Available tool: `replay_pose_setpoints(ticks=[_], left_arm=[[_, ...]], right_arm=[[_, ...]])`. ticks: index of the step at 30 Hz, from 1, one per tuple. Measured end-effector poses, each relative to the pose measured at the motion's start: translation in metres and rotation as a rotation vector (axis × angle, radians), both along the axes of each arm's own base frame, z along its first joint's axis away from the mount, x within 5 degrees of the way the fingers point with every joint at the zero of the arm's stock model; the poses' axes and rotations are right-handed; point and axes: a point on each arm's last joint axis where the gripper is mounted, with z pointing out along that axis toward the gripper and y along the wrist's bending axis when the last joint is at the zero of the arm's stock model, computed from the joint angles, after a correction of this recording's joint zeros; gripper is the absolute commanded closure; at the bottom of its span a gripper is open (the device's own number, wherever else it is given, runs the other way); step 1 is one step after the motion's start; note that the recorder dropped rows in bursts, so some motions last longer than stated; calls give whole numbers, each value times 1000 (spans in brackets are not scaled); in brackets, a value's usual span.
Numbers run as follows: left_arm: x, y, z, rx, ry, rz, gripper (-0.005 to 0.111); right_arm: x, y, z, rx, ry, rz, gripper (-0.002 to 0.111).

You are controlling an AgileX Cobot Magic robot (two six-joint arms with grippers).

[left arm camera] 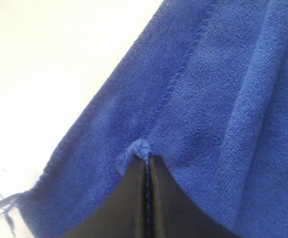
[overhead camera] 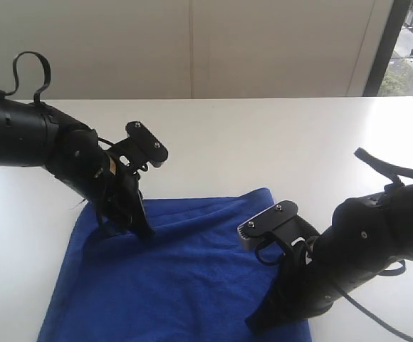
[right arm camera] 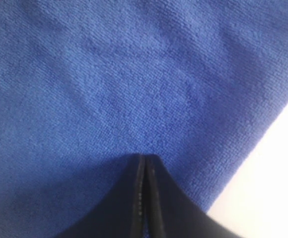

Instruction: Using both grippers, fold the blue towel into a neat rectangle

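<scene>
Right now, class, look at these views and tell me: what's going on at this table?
Two black robot arms are working on a blue towel lying spread and rumpled on a white table. The left gripper is shut on a small pinch of the towel's hemmed edge. The right gripper is shut too, tips down on the cloth near another edge; whether it holds fabric is unclear. No fold is made yet.

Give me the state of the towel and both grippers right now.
towel: spread on the table, wrinkled, not yet a neat rectangle.
left gripper: shut, pinching the towel by its hem.
right gripper: shut, tip down on the towel; can't confirm it holds cloth.
</scene>
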Motion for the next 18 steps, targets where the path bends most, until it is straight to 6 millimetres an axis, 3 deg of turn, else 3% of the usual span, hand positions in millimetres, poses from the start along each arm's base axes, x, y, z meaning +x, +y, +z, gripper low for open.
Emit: replay_pose_setpoints(ticks=[9,15,18], left_arm=[[9,23,4,52,4,75,107],[17,38,4,57,4,127,107],[18,38,5,62,-10,117,107]], right_arm=[[-2,-1,5,7,-29,15,108],[-2,-2,38,71,-180,10,107],[-4,-3,52,94,-231,10,97]])
